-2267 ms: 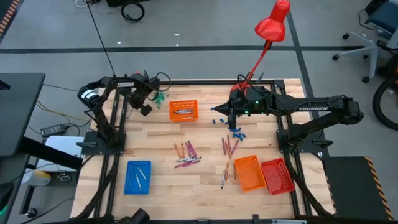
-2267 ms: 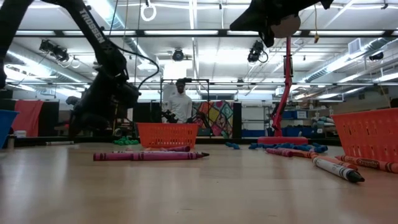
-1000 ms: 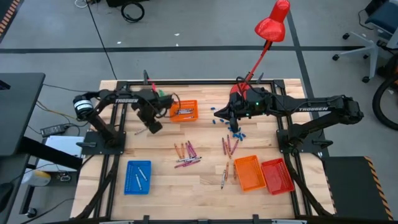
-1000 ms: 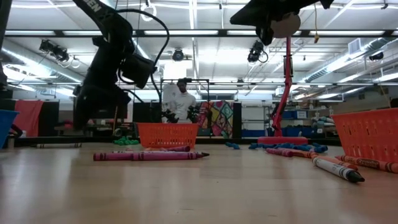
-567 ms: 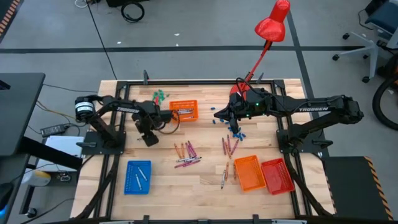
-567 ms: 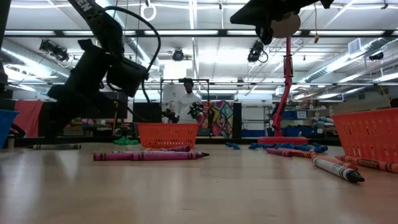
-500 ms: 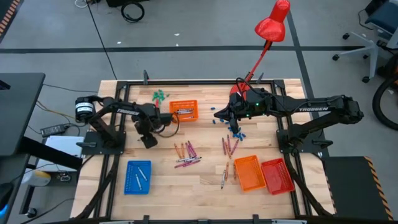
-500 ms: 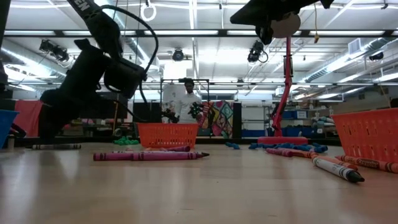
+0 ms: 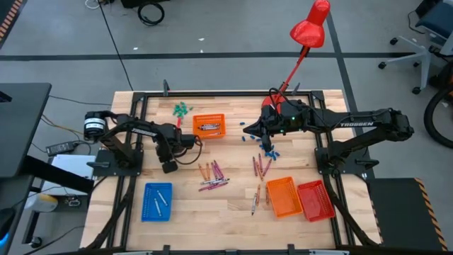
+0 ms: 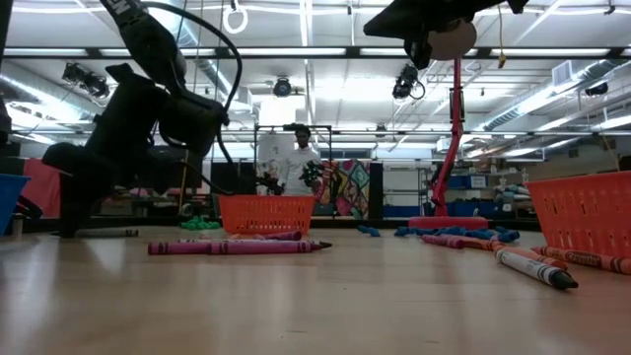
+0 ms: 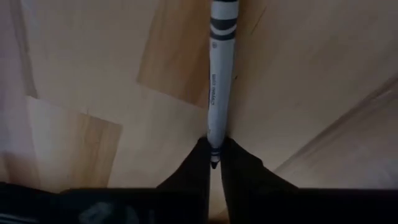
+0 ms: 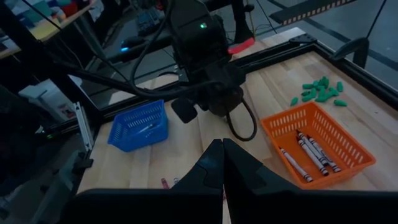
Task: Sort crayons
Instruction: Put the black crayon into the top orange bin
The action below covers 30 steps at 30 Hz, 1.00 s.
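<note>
My left gripper (image 9: 168,167) is low over the table's left middle, between the far orange tray (image 9: 209,126) and the blue tray (image 9: 156,201). It is shut on a white crayon with grey bands (image 11: 216,81). My right gripper (image 9: 266,146) hovers shut and empty above the small blue pieces (image 9: 270,151) at the far right; its fingers show closed in the right wrist view (image 12: 222,163). Loose orange, red and magenta crayons lie flat in two clusters at mid-table (image 9: 212,176) (image 9: 261,166). In the low view the left arm (image 10: 118,148) bends down at the left. My left gripper pinches the white crayon's pointed end (image 11: 214,149) between its two fingertips. The crayon runs on straight ahead of the fingers, in line with them. The fingers slant down toward the table's near edge. I cannot tell whether the crayon's far end (image 11: 223,12) touches the wood.
An orange tray (image 9: 283,197) and a red tray (image 9: 316,200) stand at the near right. Green pieces (image 9: 182,109) lie at the far edge. A red lamp (image 9: 309,28) rises behind the table. A person (image 10: 294,163) stands in the room beyond.
My left gripper has gone from beside the far orange tray toward the table's near edge and down, close to the wood, tipping over as it went. My right arm has kept still.
</note>
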Motion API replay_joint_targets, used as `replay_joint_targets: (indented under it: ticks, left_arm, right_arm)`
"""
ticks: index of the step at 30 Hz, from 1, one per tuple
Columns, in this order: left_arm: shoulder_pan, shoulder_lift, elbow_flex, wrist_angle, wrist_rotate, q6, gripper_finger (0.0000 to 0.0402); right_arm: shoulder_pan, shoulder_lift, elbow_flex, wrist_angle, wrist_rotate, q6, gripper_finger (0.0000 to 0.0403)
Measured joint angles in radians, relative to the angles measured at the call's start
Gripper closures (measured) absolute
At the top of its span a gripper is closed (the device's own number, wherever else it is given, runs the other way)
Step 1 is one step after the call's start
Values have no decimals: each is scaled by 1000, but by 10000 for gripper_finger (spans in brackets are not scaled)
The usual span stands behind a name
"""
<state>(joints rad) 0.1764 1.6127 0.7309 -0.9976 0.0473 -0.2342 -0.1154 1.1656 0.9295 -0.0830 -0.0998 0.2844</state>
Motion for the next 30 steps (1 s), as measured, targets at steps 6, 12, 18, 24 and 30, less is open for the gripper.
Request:
replay_joint_targets:
  ticks: [6, 12, 18, 24, 30]
  left_arm:
    - [-2, -37, -4, 8, -19, -14, 385]
    - [-2, -154, 4, 61, -99, -39, 387]
    - [-2, -279, 3, 123, -164, -59, 387]
    - [45, -318, 34, 251, -178, -80, 387]
    - [131, -198, 173, 364, -179, -4, 393]
  right_arm:
    - [0, 0, 0, 0, 0, -5, 396]
    - [0, 0, 0, -1, -1, -9, 396]
    - [-1, 0, 0, -1, -7, -18, 396]
    - [-1, 0, 0, 0, -25, -18, 396]
    - [-10, 0, 0, 8, -25, -27, 396]
